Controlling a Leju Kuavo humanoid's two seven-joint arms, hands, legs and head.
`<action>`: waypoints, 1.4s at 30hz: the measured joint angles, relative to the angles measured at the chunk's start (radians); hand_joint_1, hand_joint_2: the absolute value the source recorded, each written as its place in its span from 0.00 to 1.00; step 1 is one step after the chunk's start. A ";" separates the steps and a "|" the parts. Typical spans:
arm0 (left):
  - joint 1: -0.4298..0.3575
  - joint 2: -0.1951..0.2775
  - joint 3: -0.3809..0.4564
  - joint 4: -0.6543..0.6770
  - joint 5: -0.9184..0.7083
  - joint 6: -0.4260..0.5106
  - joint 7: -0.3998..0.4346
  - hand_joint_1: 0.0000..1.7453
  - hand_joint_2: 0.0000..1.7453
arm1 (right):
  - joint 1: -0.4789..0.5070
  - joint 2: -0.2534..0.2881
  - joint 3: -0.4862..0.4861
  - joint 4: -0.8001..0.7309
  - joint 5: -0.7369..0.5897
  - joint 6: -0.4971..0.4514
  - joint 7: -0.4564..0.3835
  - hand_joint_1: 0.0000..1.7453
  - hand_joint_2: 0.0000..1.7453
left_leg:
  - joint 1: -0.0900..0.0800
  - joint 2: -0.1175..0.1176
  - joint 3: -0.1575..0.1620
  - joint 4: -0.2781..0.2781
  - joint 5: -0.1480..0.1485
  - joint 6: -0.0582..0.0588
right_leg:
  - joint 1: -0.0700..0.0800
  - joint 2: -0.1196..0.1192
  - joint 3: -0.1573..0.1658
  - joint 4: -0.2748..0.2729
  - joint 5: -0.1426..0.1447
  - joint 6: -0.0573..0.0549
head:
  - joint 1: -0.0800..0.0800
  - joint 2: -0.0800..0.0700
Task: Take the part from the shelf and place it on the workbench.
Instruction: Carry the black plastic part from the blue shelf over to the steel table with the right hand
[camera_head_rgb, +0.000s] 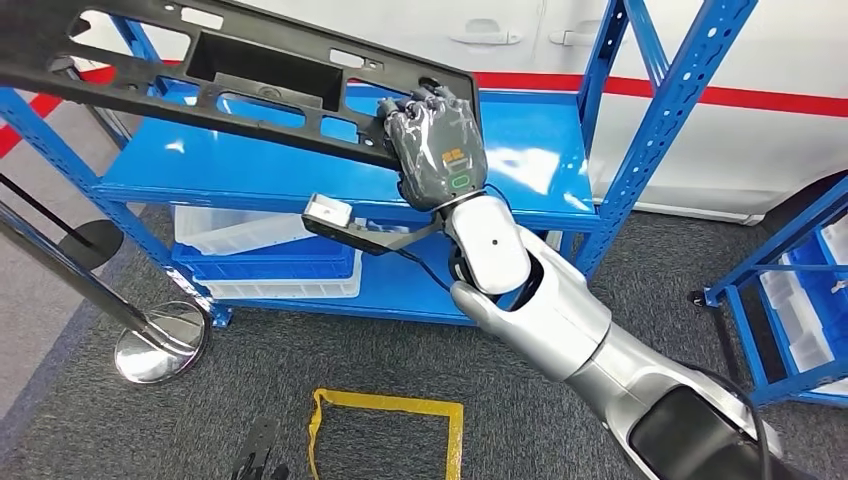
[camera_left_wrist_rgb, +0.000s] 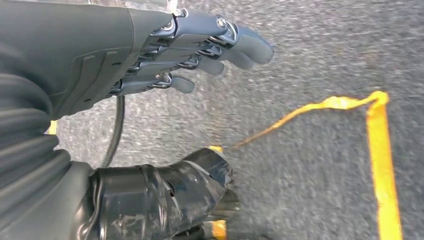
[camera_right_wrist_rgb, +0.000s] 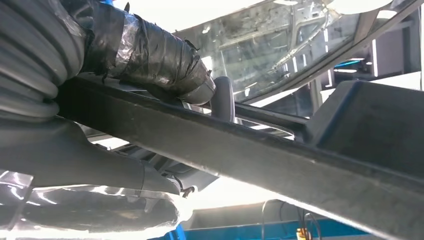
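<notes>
The right hand (camera_head_rgb: 437, 148) grips one end of the part (camera_head_rgb: 215, 70), a long black plastic frame with cut-outs; its fingers are wrapped over the frame's edge. The part is held in the air, tilted, above the top level of the blue shelf (camera_head_rgb: 300, 165). White bins (camera_head_rgb: 250, 232) sit on the lower level. The left hand (camera_left_wrist_rgb: 165, 55) hangs over grey carpet (camera_left_wrist_rgb: 310, 65) beside yellow tape (camera_left_wrist_rgb: 382, 150), fingers extended and apart, holding nothing.

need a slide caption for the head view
Right hand grips the black part, lifted above the blue shelf.
</notes>
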 joint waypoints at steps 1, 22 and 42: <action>0.000 0.000 0.000 0.000 0.001 0.000 0.000 0.00 1.00 | 0.000 -0.001 0.000 0.000 -0.010 -0.002 -0.002 1.00 1.00 | 0.004 0.003 -0.010 -0.008 0.018 0.003 | 0.000 0.001 -0.011 0.036 -0.049 0.003 | 0.002 0.000; 0.006 -0.006 0.000 0.001 0.004 -0.011 -0.030 0.00 1.00 | -0.008 0.000 0.000 -0.011 -0.078 -0.001 -0.021 1.00 1.00 | 0.032 0.001 -0.228 0.334 -0.033 -0.063 | 0.003 0.000 0.068 0.013 -0.058 -0.018 | 0.015 0.000; 0.003 -0.004 0.000 0.001 0.000 -0.017 -0.056 0.00 1.00 | -0.011 -0.010 0.000 -0.022 -0.106 0.013 -0.031 1.00 1.00 | 0.013 -0.044 -0.102 0.058 0.034 -0.019 | 0.001 0.058 0.099 0.001 -0.070 0.009 | 0.034 0.000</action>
